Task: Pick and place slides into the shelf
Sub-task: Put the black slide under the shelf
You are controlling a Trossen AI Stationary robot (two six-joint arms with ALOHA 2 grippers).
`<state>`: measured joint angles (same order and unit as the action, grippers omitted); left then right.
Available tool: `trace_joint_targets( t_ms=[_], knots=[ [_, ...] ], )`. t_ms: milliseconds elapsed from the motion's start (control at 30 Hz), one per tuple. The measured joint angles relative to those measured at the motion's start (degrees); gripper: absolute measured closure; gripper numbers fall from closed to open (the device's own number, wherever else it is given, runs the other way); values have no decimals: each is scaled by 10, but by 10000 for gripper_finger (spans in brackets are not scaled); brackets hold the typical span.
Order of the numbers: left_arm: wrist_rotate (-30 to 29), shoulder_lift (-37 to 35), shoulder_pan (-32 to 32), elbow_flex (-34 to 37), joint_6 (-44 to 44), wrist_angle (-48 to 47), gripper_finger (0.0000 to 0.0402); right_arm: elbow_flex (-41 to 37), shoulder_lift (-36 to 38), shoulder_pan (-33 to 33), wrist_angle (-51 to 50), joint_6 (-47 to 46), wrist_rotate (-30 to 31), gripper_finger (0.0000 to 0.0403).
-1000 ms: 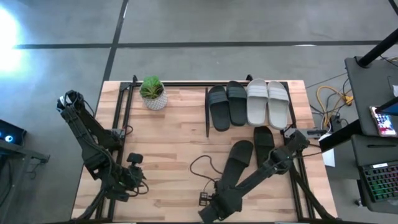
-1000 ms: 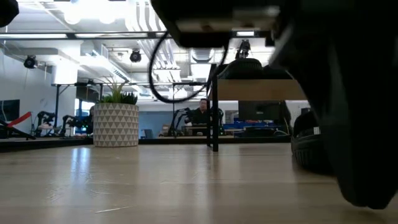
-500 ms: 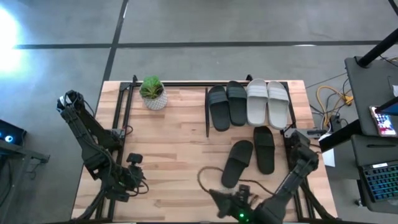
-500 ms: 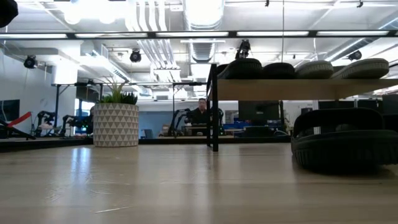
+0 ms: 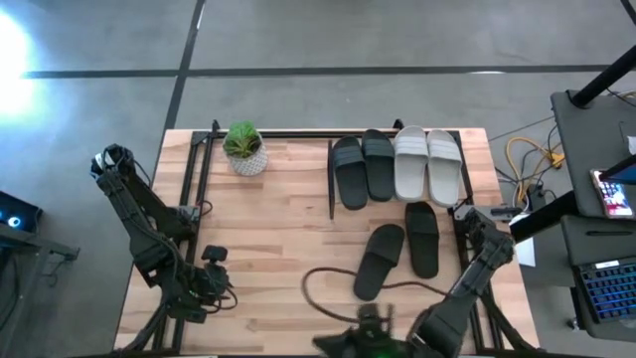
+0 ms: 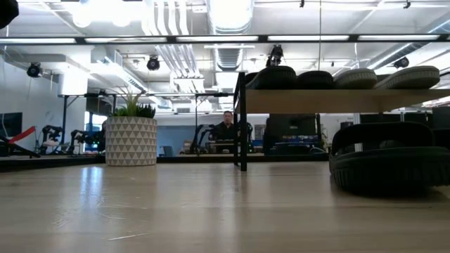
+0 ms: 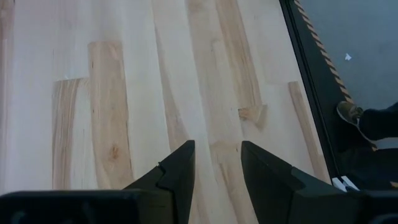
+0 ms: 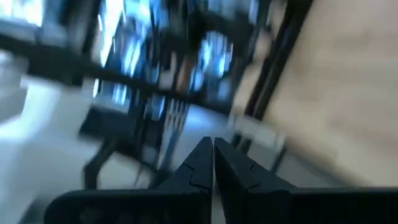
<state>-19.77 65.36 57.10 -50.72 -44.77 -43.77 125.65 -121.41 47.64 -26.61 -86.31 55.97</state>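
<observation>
My right gripper (image 8: 212,163), fingers together and empty, sat nearer the two matte black slides (image 5: 379,261) lying lengthwise toward the shelf (image 5: 397,134).

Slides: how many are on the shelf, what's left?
Done: four slides sit on the shelf, one black pair and the grey pair. In hand: nothing; the right gripper is shut and empty at the table's near edge, the left gripper open over bare wood. Left: the black pair on the table.
</observation>
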Motion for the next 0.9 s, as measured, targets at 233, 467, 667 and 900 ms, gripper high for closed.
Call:
trace_joint_targets(
  t_ms=[233,467,667,900],
  knots=[
    [2,0,0,-2,-11,-1,286,19,-33,-40,-214,-249,-420,394],
    [3,-3,0,-3,-45,-2,286,15,-77,3,-482,-414,-811,394],
    [3,-2,0,-2,-76,-3,286,14,-79,52,-630,-528,-756,394],
    [3,-2,0,-2,-121,-2,286,17,-53,44,-627,-486,-443,394]
  ],
)
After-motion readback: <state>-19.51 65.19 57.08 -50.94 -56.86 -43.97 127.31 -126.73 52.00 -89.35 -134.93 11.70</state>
